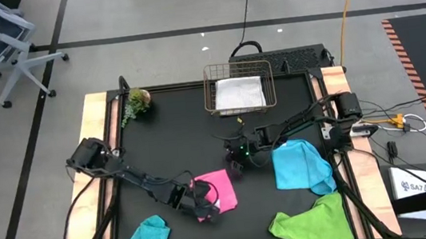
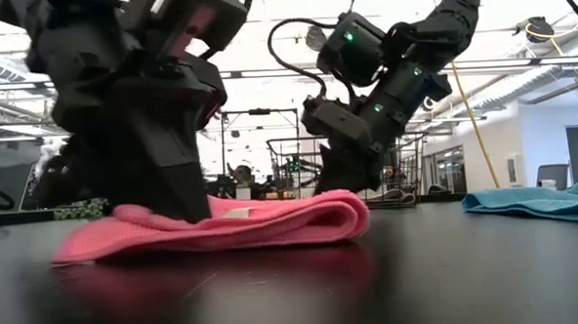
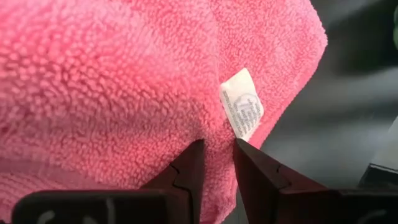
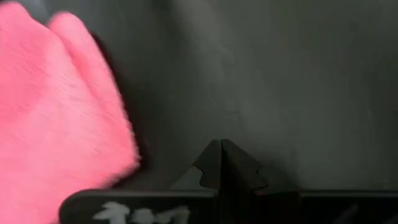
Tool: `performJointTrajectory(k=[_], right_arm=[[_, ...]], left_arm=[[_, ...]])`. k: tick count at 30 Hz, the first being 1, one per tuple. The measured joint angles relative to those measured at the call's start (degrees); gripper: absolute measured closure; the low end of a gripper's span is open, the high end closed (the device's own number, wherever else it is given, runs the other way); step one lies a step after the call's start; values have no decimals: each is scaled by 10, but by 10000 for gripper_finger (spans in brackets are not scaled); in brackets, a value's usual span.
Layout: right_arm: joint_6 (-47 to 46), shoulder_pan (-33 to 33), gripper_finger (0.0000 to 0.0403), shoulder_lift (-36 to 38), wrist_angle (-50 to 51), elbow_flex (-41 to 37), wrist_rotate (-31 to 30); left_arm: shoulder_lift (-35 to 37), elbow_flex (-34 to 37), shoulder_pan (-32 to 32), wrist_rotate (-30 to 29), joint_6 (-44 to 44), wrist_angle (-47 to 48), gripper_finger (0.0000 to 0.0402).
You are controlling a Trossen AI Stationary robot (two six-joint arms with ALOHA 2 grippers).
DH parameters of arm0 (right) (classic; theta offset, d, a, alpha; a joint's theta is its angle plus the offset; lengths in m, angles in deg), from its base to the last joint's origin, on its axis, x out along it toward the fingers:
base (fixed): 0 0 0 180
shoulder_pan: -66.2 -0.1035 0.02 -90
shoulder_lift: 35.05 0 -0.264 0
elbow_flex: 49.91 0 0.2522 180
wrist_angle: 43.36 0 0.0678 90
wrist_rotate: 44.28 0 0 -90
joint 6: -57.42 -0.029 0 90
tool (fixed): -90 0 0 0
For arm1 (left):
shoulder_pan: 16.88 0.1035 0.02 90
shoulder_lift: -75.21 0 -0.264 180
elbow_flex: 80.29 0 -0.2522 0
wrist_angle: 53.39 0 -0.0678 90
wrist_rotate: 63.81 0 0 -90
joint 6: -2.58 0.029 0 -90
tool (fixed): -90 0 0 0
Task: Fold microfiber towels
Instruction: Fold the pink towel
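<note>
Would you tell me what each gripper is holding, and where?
Left gripper pinches the pink towel beside its white label. Right gripper is shut, empty.

A pink towel [image 3: 118,93] is filling most of the left wrist view, its looped pile showing clearly. The left gripper [image 3: 216,163] is reaching into it; its dark jaws are standing slightly apart, with a fold of the pink cloth sitting in the narrow gap between them. A small white care label [image 3: 242,103] is sticking out of the towel just beyond the jaw tips, tilting, with faint grey print too small to read. Beside the towel's edge, the dark worktop [image 3: 348,112] is showing. A pale, blurred shape is sitting at the frame's edge near the worktop; what it is cannot be told.
</note>
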Motion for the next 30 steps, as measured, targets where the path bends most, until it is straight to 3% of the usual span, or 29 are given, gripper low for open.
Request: performJointTrajectory(k=[2,7,10,19,30], right_arm=[[-6,2,403,1,-2,-3,12],[-31,-15,403,27,-51,-3,113],[-43,-41,403,28,-89,-3,130],[-18,-72,403,19,-64,-3,2],[9,-23,403,19,-46,-3,-40]], left_arm=[[0,0,-3,-3,-6,7,312],[1,-1,9,-2,15,31,312],[1,-1,21,-2,35,33,312],[1,0,58,-1,103,16,312],[-1,1,98,-21,158,-16,312]])
